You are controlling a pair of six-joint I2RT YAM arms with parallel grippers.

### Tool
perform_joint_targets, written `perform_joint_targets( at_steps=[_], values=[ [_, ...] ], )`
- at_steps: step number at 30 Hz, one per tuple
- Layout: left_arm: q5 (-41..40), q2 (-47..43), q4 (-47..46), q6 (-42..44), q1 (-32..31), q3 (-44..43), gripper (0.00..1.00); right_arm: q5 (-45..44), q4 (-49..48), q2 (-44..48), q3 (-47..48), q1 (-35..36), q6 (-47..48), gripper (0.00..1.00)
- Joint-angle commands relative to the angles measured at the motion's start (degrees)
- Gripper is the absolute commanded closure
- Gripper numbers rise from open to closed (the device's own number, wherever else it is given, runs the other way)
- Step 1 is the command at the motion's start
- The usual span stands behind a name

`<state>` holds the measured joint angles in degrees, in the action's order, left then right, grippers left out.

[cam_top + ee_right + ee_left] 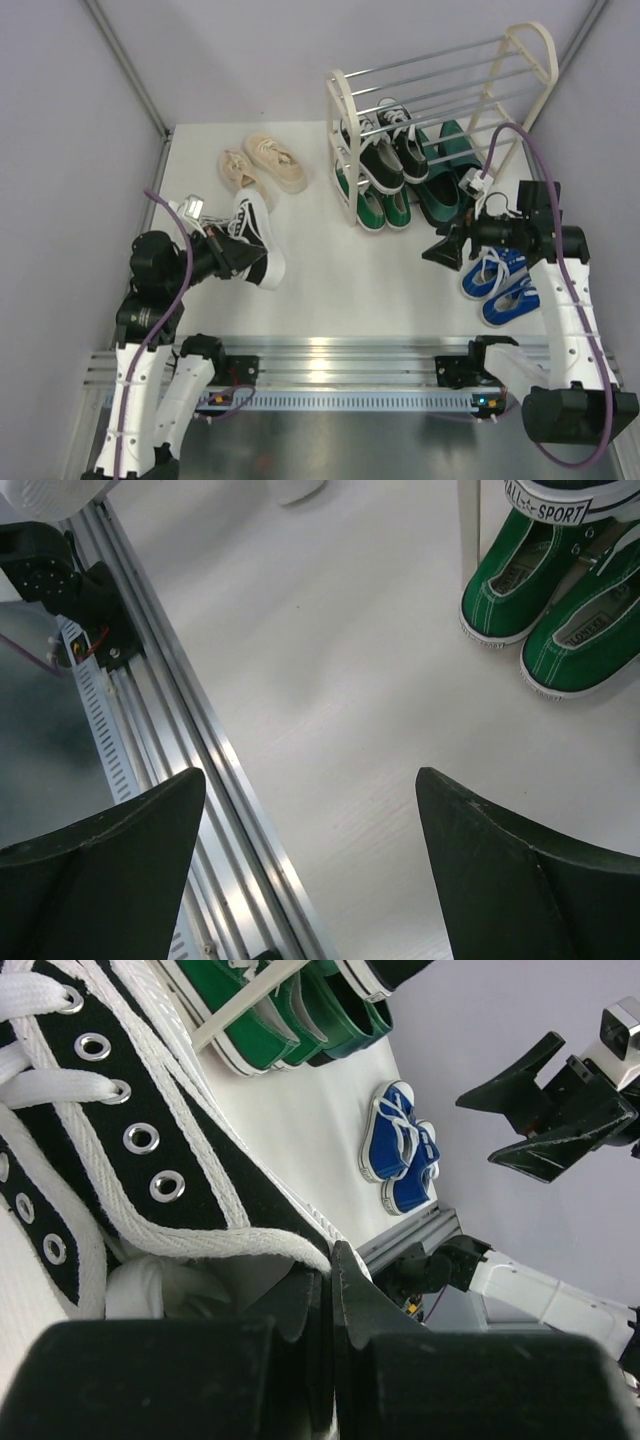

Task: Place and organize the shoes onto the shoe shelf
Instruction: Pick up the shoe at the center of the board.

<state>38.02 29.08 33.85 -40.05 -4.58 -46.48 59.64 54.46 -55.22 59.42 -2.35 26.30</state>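
Observation:
My left gripper (243, 257) is shut on the collar of a black-and-white striped sneaker (255, 228), held at the left of the table. In the left wrist view the gripper (330, 1260) pinches the striped sneaker's (150, 1160) white-taped rim. My right gripper (434, 255) is open and empty, left of the blue sneakers (500, 282). The shoe shelf (345, 120) holds black sneakers (388, 150) and dark green loafers (450, 175), with green sneakers (385, 208) at its bottom. Cream sneakers (262, 165) lie on the table. The right wrist view shows the gripper (310, 780) over bare table near the green sneakers (540, 590).
A metal rail (340, 355) runs along the table's near edge, and also shows in the right wrist view (180, 730). Grey walls close in the left, back and right. The shelf's cream end frame (470, 520) stands beside the green sneakers. The blue sneakers (405, 1155) lie near the rail.

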Motion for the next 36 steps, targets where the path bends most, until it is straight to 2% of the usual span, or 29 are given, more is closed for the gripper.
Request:
perform_joint_targets(
  at_steps=[1,3,6,8,9,12,13,16,21,24,25,31,36],
  values=[
    [3.03,2.90,-8.18,2.43,-1.04,-4.23,1.00,0.92,-1.72,0.46,3.34,0.59,-1.43,0.14],
    [2.68,5.19,-8.18,3.05,-1.83,-4.67,1.00,0.39,-2.51,0.90,2.99,0.59,-1.96,0.13],
    [-2.23,7.39,-8.53,4.45,-6.48,-5.64,1.00,-0.31,-3.22,1.43,2.28,0.59,-2.40,0.13],
    [-10.21,9.41,-9.23,4.89,-14.90,-6.17,1.00,-0.66,-3.65,1.61,1.93,0.59,-2.75,0.13],
    [-13.90,10.37,-9.50,5.68,-23.29,-6.43,1.00,-0.84,-3.57,1.61,1.84,0.59,-2.75,0.13],
    [-28.58,14.68,-9.50,8.23,-37.03,-8.45,1.00,-1.71,-3.48,1.61,1.93,0.50,-3.01,0.13],
    [-32.10,16.52,-9.41,8.85,-44.82,-8.97,1.00,-1.89,-3.48,1.78,1.93,0.50,-3.19,0.13],
    [-37.31,20.03,-9.41,9.47,-54.71,-10.47,1.00,-4.16,-4.70,2.40,1.23,0.42,-5.38,0.13],
    [-42.58,24.88,-10.72,9.55,-62.91,-13.10,1.00,-10.49,-10.76,2.84,0.17,0.15,-20.13,0.11],
    [-44.08,28.92,-14.15,9.73,-66.96,-14.34,1.00,-13.49,-13.48,2.84,-0.79,0.24,-30.49,0.01],
    [-44.61,31.10,-16.16,9.99,-68.36,-15.21,1.00,-13.76,-14.46,3.19,-2.10,0.24,-35.31,0.01],
    [-45.23,38.67,-25.04,10.87,-70.74,-17.50,1.00,-10.08,-16.84,2.05,-4.74,1.03,-45.01,0.01],
    [-44.70,44.73,-31.81,11.14,-70.83,-20.31,1.00,-8.23,-18.33,1.26,-6.68,1.21,-49.59,0.01]
  ],
)
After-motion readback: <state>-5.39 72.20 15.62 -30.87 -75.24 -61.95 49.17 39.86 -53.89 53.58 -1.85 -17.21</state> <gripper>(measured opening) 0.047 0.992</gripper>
